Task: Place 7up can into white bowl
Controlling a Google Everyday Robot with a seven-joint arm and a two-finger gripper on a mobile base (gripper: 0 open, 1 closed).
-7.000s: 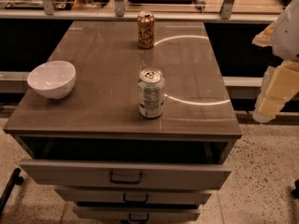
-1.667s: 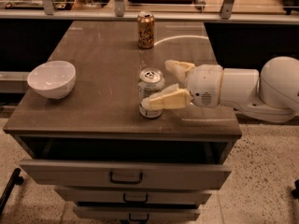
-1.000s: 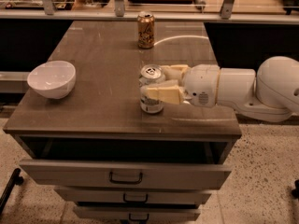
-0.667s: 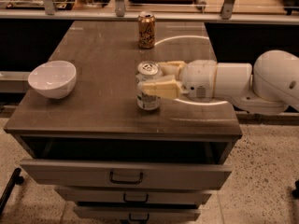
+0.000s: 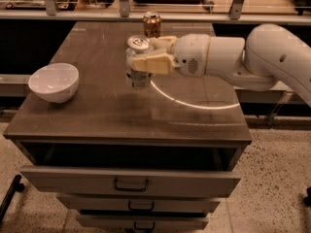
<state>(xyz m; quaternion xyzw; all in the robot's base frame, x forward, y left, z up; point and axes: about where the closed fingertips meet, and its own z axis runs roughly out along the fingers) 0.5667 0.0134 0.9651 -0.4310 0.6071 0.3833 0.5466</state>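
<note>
**Bowl sits left of the held can**

Bowl (image 5: 53, 81): near left edge of table (image 5: 194, 123), well apart from can. Can (image 5: 137, 77): upright, mid-table, apparently just off the surface. Gripper (image 5: 142, 53): reaches in from the right, clamped on can. Judged next: carry leftward.

dim, warm light | bright arc of glare on desk (image 5: 97, 115), toward right edge | soft shadow mid-desk under gripper (image 5: 141, 53) clamping 7up can (image 5: 138, 77)
</note>
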